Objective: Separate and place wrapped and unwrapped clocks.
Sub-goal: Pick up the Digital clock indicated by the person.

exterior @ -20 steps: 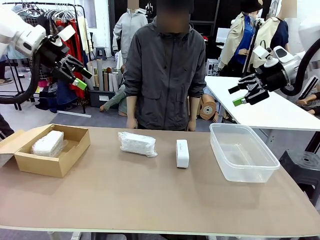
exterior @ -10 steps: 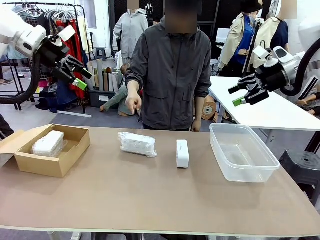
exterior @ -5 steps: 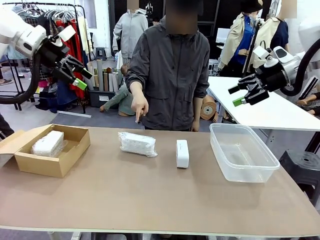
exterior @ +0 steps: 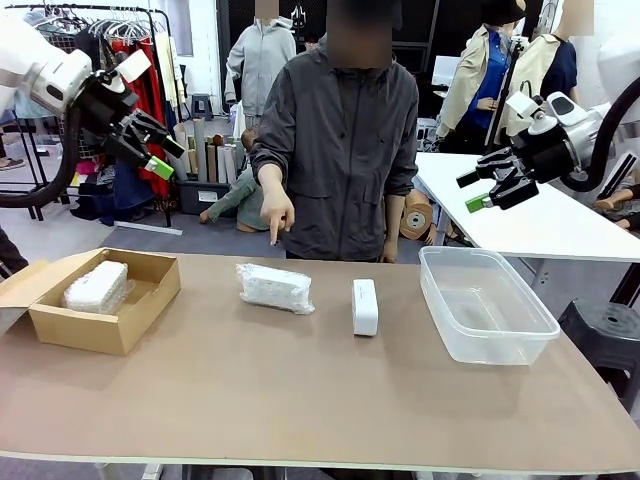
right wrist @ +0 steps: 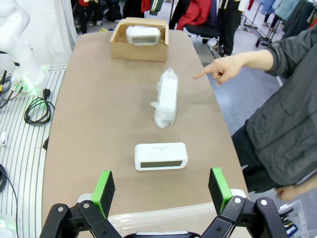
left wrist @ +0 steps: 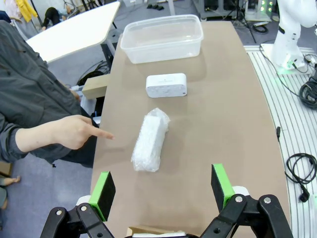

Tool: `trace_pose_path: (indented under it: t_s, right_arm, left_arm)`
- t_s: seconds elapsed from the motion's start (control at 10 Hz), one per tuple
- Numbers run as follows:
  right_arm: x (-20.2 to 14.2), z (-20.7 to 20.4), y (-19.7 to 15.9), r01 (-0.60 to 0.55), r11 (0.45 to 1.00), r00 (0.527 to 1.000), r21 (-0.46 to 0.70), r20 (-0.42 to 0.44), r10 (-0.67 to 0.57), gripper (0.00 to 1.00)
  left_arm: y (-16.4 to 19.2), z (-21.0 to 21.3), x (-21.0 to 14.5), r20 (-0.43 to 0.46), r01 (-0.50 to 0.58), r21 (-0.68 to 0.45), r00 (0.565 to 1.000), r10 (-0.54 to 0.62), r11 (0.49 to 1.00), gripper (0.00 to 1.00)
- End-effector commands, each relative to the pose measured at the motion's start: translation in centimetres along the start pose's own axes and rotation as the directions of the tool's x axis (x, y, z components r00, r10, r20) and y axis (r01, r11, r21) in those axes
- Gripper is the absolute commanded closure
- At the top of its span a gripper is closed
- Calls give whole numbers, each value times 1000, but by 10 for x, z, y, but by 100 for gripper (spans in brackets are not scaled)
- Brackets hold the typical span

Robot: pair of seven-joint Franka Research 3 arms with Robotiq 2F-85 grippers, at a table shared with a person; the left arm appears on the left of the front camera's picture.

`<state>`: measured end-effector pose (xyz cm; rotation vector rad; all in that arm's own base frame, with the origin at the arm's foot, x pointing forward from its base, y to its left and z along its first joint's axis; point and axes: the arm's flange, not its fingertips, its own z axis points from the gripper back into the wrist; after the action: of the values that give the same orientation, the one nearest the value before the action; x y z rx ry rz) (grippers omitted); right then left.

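The person's hand [exterior: 277,212] has come up, pointing at the wrapped clock [exterior: 275,288] mid-table; bare clock [exterior: 365,306] at its 3 o'clock; second wrapped clock [exterior: 97,286] in the box [exterior: 150,300] at 9 o'clock; left gripper [exterior: 167,157] and right gripper [exterior: 471,192] hang high, released, empty; probably the pointed one goes next.

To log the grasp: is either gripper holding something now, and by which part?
Nothing is held. Left gripper and right gripper are open above the table.
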<state>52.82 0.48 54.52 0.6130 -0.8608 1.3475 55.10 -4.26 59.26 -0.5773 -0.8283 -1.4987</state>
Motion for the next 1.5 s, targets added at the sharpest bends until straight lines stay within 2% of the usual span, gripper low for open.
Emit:
trace_pose_path:
  t_s: [0.0,1.0,1.4]
  right_arm:
    - [2,0,2,-4,1000,1000,0,2,4,0]
    - [2,0,2,-4,1000,1000,0,2,4,0]
    - [2,0,2,-4,1000,1000,0,2,4,0]
  left_arm:
    - [-1,1,1,-9,1,8,1000,0,1000,0]
    - [0,0,0,0,0,0,1000,0,1000,0]
    - [15,-40,19,-176,0,-62,984,-11,998,0]
